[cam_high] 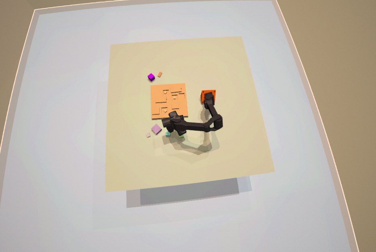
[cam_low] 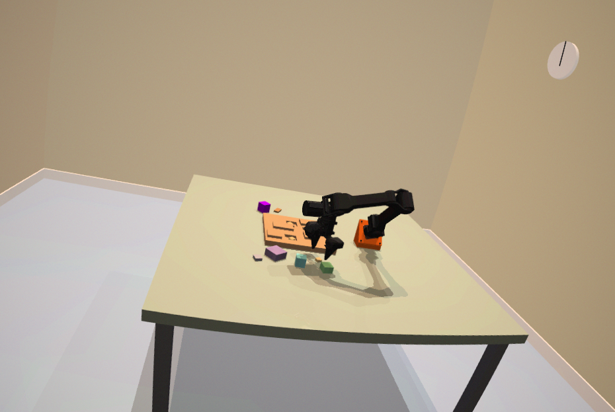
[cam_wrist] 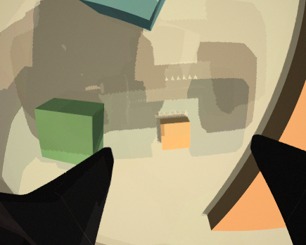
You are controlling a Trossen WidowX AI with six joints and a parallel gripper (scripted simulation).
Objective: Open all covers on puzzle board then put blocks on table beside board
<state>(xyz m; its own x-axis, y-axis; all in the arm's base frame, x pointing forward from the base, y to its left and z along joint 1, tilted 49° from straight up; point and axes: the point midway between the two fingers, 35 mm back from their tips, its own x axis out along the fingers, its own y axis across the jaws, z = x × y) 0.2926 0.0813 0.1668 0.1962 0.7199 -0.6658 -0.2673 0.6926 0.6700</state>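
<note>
Near the green cube, the small orange block [cam_wrist: 175,134] looks light, rigid; grip its flat sides. End effector [cam_wrist: 182,184] hangs released, empty.

Bare beige room, table [cam_low: 238,297], wall clock [cam_low: 563,60]
</note>
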